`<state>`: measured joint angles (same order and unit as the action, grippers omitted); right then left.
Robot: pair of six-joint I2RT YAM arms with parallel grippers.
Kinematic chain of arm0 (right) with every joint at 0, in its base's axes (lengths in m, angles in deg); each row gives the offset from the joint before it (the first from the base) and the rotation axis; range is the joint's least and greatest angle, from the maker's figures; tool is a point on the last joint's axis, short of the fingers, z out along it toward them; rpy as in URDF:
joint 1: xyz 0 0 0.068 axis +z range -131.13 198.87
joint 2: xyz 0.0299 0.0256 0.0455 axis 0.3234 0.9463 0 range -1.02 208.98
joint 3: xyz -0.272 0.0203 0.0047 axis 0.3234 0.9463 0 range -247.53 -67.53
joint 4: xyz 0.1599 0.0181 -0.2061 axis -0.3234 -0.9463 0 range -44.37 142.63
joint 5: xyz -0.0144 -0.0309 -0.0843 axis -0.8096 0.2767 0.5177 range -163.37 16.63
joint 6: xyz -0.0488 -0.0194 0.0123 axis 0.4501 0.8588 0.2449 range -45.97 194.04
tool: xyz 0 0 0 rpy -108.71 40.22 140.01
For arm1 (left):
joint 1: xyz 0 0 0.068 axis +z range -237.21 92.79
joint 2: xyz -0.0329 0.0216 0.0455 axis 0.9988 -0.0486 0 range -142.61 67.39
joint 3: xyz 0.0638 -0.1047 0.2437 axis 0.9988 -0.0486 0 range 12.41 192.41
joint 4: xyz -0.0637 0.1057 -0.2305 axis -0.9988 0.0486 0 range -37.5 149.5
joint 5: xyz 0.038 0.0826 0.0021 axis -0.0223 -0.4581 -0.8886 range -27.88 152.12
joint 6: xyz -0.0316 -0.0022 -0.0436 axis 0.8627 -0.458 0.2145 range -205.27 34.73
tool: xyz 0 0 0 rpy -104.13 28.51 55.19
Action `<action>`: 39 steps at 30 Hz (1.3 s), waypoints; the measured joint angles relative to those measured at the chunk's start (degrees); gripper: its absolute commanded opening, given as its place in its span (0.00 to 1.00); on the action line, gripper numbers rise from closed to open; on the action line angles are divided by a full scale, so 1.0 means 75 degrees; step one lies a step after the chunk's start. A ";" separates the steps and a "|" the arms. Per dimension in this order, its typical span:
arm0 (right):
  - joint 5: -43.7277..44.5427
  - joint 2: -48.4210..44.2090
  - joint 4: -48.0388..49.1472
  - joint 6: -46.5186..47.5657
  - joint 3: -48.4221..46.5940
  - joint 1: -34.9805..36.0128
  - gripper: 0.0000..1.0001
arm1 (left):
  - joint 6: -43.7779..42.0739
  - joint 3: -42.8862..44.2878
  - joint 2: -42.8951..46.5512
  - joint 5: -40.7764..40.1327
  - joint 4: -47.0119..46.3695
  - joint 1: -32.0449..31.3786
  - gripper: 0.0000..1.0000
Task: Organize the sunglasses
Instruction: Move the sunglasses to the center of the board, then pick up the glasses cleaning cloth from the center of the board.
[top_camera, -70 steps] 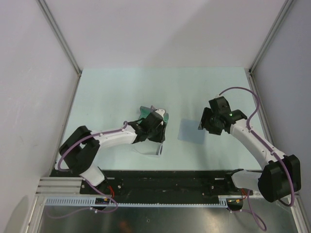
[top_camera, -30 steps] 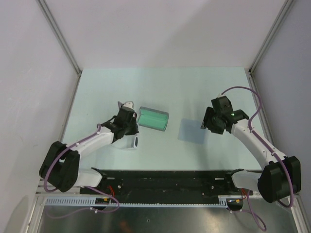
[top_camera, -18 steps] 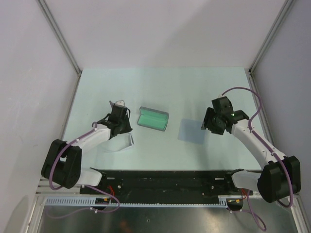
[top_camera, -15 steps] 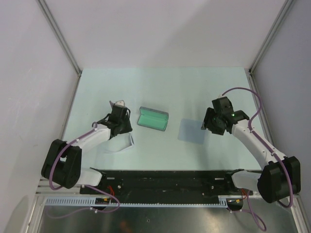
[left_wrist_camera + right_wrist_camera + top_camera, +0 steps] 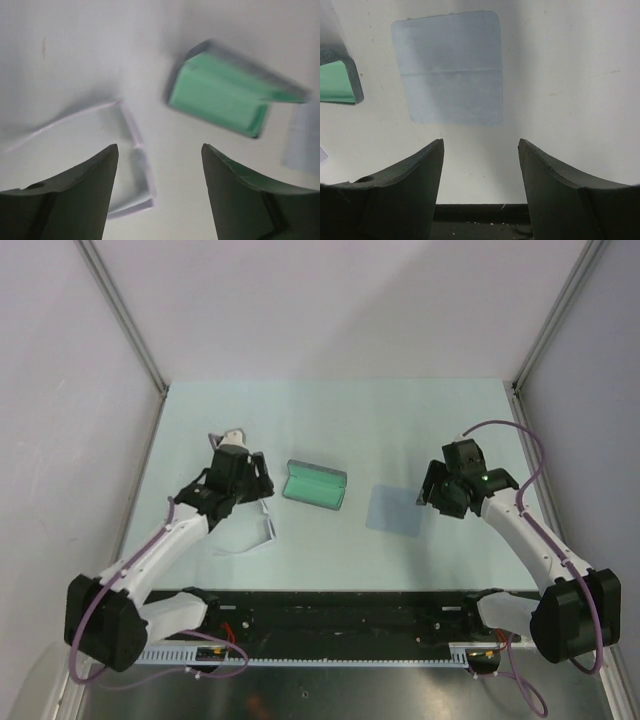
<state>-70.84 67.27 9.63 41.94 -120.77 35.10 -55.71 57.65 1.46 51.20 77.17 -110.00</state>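
The white-framed sunglasses (image 5: 268,528) lie on the table left of and nearer than the open case (image 5: 315,486) with its green lining. In the left wrist view the sunglasses (image 5: 134,165) are blurred, with one arm spread out to the left, and the case (image 5: 222,95) sits to the upper right. My left gripper (image 5: 243,480) is open and empty, raised above the sunglasses (image 5: 159,150). My right gripper (image 5: 435,495) is open and empty, hovering just right of the grey-blue cloth (image 5: 395,508). In the right wrist view that gripper (image 5: 480,145) is on the near side of the cloth (image 5: 450,70).
The cloth lies flat between the case and the right arm; its edge shows in the left wrist view (image 5: 302,135). A corner of the case (image 5: 337,75) shows in the right wrist view. Side walls border the table, and the black rail (image 5: 330,610) runs along its near edge.
My left gripper carried the sunglasses from the case to the left, set them on the table, let go and drew back up and away. The right arm has barely moved.
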 measured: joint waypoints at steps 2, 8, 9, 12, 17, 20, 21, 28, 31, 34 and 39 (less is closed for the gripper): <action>-0.0055 0.0000 0.0009 0.0003 0.0047 -0.0029 0.66 | -0.0076 0.0379 0.0259 0.0125 0.0003 -0.0184 0.75; -0.0326 0.0000 0.0017 -0.0044 0.0562 -0.0096 0.64 | 0.0000 0.1087 -0.0207 0.1090 -0.0274 -0.1483 0.75; -0.0399 0.0000 0.0044 -0.0073 0.0682 -0.0099 0.63 | 0.0061 0.1087 -0.0469 0.1250 -0.0350 -0.1772 0.75; -0.0557 0.0000 0.0073 -0.0187 0.0982 -0.0105 0.61 | 0.0271 0.1087 -0.1285 0.1635 -0.0525 -0.2375 0.73; -0.0729 0.0012 0.0277 -0.0420 0.1215 -0.0111 0.61 | 0.0458 0.1142 -0.2430 0.2055 -0.0930 -0.2833 0.72; -0.0720 0.0102 0.0595 -0.0493 0.1239 -0.0169 0.60 | 0.0393 0.1478 -0.2996 0.2101 -0.1090 -0.2964 0.71; -0.0714 0.0154 0.0734 -0.0504 0.1239 -0.0207 0.60 | 0.0353 0.1649 -0.3168 0.2098 -0.1180 -0.2993 0.70; -0.0213 0.0740 0.1810 -0.0495 0.1239 -0.0326 0.59 | -0.0236 0.3372 -0.4368 0.2084 -0.1888 -0.3095 0.68; 0.0003 0.1119 0.2247 -0.0490 0.1239 -0.0353 0.57 | -0.0452 0.3952 -0.4954 0.2069 -0.2101 -0.3139 0.68; 0.0175 0.1480 0.2713 -0.0493 0.1239 -0.0370 0.55 | -0.0737 0.4485 -0.5680 0.1883 -0.2218 -0.3200 0.67; 0.0460 0.1886 0.3287 -0.0493 0.1239 -0.0382 0.54 | -0.1172 0.5167 -0.6770 0.1553 -0.2215 -0.3246 0.66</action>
<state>-67.39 81.42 34.28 38.24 -111.48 32.23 -64.50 96.40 -49.32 62.85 60.56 -134.35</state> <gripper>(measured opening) 0.548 0.666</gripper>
